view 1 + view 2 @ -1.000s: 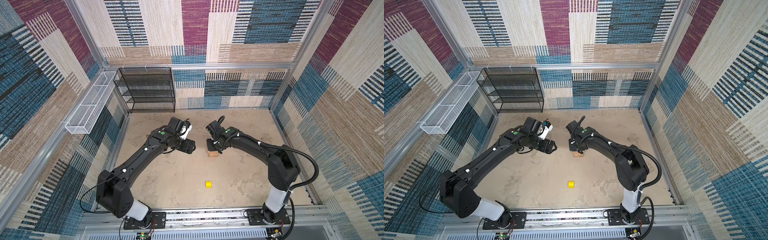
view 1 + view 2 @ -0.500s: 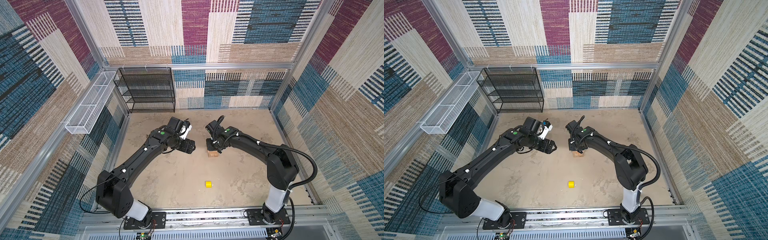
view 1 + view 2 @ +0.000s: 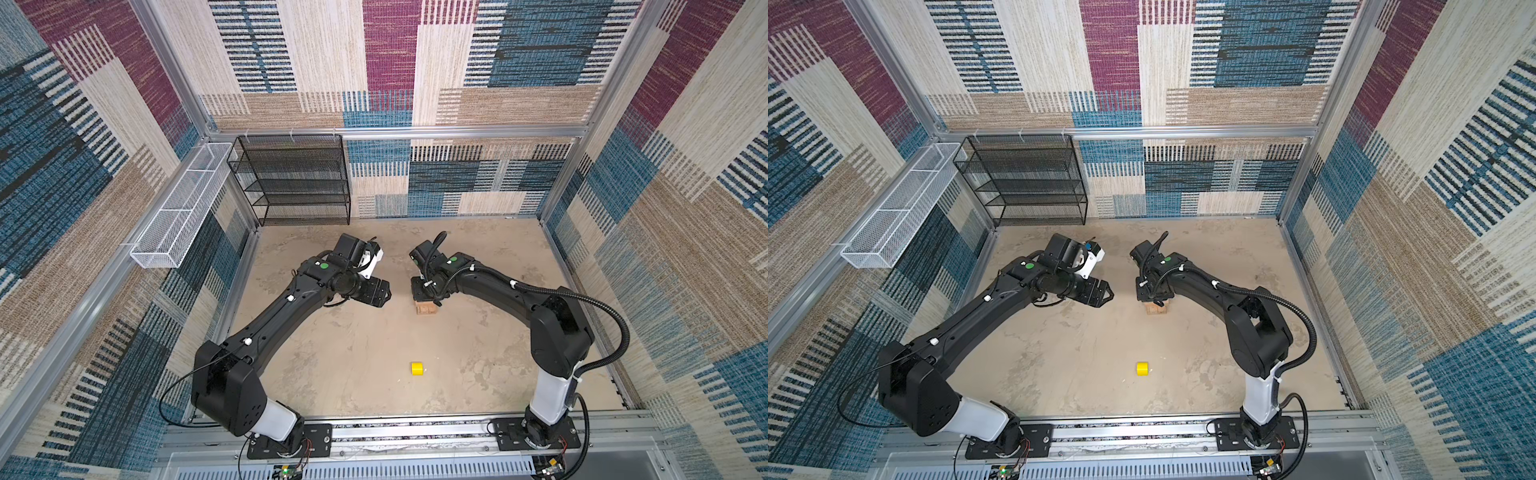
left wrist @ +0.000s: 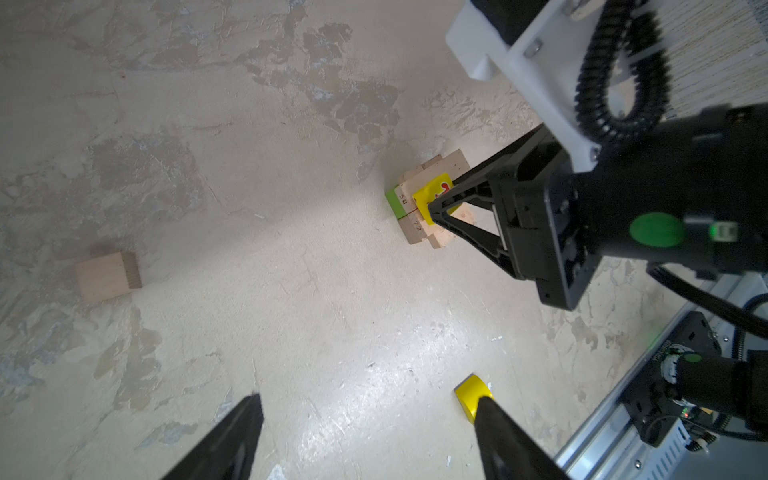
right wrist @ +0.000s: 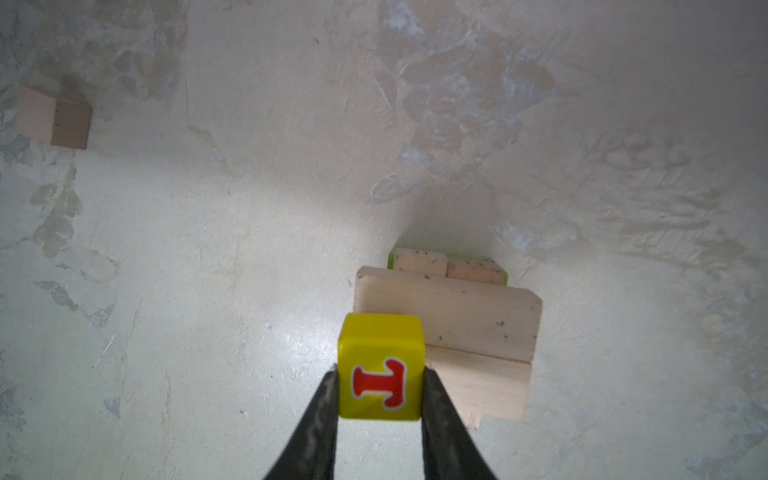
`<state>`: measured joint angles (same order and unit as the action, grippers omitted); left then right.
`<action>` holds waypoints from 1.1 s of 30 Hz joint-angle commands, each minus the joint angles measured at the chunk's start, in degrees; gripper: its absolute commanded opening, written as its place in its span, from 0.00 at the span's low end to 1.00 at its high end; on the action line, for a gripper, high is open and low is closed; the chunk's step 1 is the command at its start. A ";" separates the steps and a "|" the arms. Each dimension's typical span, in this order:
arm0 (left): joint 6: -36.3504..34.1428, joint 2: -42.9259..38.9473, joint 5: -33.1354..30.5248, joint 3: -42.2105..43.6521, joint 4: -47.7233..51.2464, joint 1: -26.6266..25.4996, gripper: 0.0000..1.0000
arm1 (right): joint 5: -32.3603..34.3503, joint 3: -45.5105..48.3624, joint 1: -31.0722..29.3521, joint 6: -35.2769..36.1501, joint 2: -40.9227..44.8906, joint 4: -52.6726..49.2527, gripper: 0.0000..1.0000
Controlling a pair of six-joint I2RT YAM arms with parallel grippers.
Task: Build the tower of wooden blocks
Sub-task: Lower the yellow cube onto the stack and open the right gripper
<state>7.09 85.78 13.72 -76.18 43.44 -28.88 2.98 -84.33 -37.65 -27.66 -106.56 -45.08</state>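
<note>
Two robot arms are counted in both top views, a left arm [image 3: 270, 320] and a right arm [image 3: 490, 286]. Each is fitted with one tool, so there are two in all: a left tool [image 4: 368, 401] and a right tool [image 5: 380, 386].

Two yellow pieces are seen: one yellow cube [image 5: 380, 345] with a red letter, and one yellow round piece [image 3: 417, 368] at the lower centre of the worktop [image 3: 353, 353].

One green brick [image 4: 390, 203] and one loose tan cube [image 4: 108, 276] are counted. At least four tan planks [image 5: 449, 316] are made out in a stack, but the full number cannot be told.

One black wire rack [image 3: 291, 178] and one white wire basket [image 3: 178, 216] are found at the upper left.
</note>
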 commanded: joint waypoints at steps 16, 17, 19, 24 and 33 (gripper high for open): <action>1.43 -0.52 0.87 0.22 -0.46 0.49 0.85 | 0.68 -0.78 -0.06 -1.17 -0.75 -0.94 0.15; 1.43 -0.56 0.87 0.19 -0.49 0.50 0.85 | 0.75 -0.76 0.01 -1.21 -0.83 -0.98 0.16; 1.43 -0.53 0.87 0.19 -0.55 0.50 0.85 | 0.62 -0.78 -0.06 -1.21 -0.84 -0.97 0.18; 1.52 -0.67 0.87 0.19 -0.54 0.61 0.85 | 0.57 -0.82 -0.06 -1.34 -0.93 -1.11 0.40; 1.52 -0.86 0.87 0.33 -0.48 0.67 0.85 | -0.17 -1.01 -0.05 -1.48 -0.78 -1.25 0.52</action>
<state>7.18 85.25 13.89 -76.01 43.42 -28.36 3.01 -84.77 -37.65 -28.42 -107.46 -46.22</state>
